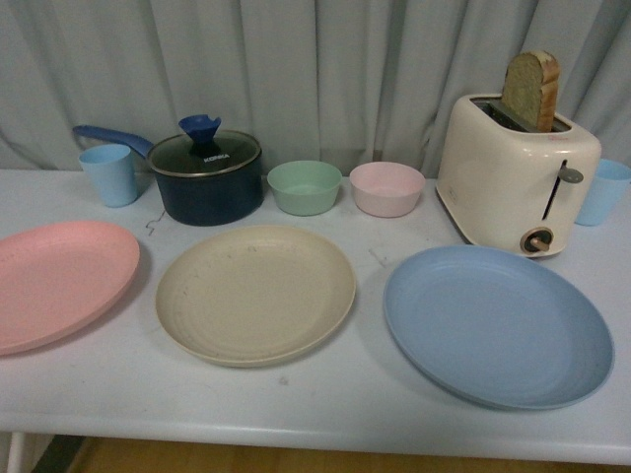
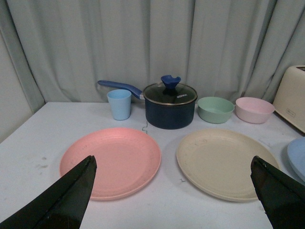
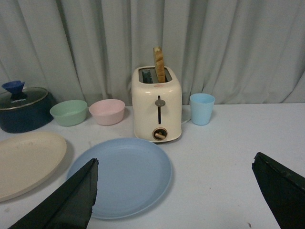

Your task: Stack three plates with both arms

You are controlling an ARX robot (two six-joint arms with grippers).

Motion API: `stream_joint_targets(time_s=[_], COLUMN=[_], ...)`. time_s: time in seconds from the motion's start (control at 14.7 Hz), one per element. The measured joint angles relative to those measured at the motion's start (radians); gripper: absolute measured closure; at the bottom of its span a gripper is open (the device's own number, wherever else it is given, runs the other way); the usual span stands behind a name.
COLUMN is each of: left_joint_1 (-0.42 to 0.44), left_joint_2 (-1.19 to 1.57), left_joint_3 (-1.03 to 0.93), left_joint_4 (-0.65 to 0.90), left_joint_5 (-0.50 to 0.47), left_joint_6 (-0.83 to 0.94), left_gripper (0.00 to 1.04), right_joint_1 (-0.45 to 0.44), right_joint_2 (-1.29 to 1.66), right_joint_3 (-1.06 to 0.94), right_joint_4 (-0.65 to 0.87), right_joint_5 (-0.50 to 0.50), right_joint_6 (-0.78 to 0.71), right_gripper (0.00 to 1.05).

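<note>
**Three plates side by side on a table, none stacked, both grippers released**

A grey curtain hangs in folds across the whole background. In front of it stands a white table that fills the lower part of the front view.

Three round shallow plates lie flat in a row near the table's front edge. They are close together, but each lies apart from the others. The pink plate is on the left, partly cut off by the frame. The beige plate is in the middle and the blue plate is on the right.

A cream toaster stands behind the blue plate. A dark blue pot with a glass lid and a blue knob stands behind the gap between the pink and beige plates, its handle pointing left. A green bowl and a pink bowl sit just beside each other between the pot and the toaster. One light blue cup stands left of the pot. A second cup stands right of the toaster, partly hidden by it. A slice of bread sticks up out of the toaster.

Neither arm shows in the front view. In the left wrist view, the left gripper is released. Its black fingers are spread wide and hold nothing, with the pink and beige plates seen between them. In the right wrist view, the right gripper is likewise released and empty, and the blue plate is seen between its fingers.
</note>
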State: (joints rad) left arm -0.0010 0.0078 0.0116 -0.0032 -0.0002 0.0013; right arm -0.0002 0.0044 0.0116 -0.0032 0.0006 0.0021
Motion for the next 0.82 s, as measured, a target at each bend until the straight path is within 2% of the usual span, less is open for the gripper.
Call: stream_joint_targets(time_s=[0.68,0.82], left_joint_1=[0.000,-0.007], left_joint_2=[0.000,0.016], left_joint_3=[0.000,0.019], left_joint_4=[0.000,-0.072], left_joint_5=[0.000,-0.021], left_joint_6=[0.000,-0.025], left_gripper=[0.07,0.07], right_joint_1=[0.000,0.000], right_joint_2=[0.000,0.000], right_joint_3=[0.000,0.000], right_joint_4=[0.000,0.000], right_joint_5=[0.000,0.000], right_joint_6=[0.000,0.000], right_gripper=[0.06,0.06])
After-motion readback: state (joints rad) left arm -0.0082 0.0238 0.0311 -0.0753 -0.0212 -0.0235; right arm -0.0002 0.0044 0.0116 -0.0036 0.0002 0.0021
